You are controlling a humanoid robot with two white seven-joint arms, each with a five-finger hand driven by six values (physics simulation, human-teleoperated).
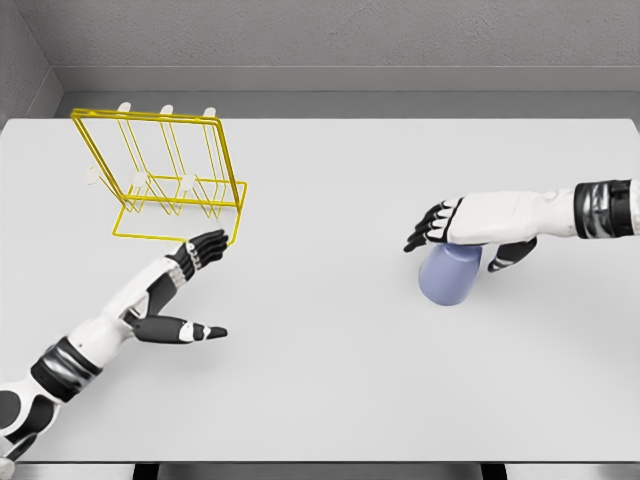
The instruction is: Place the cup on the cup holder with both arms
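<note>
— Pale blue and smooth, the plastic cup (450, 276) sits on the right half of the white table (330, 390), well away from every table edge. Do you see it the same?

— Yes. The right hand (452, 228) is directly over it, coming in from the right edge. The black fingers (428, 226) reach past the cup's top on the left side, and the thumb (510, 256) is down on its right side. The hand looks still open over the cup, but I cannot tell if it really presses on it.

— And the holder?

— The yellow wire cup holder with white peg tips (165, 175) stands at the far left of the table, near the back edge. It is well apart from the cup, and the table surface between them is bare.

— Where is the other arm?

— The left hand (190, 275) comes from the lower left corner. Its fingers are straight and spread, holding nothing. The fingertips (215, 243) are just beside the front right corner of the holder's base; I cannot say if they touch the wire. The thumb (195, 331) points to the right, toward the wide free area in the front of the table.
</note>
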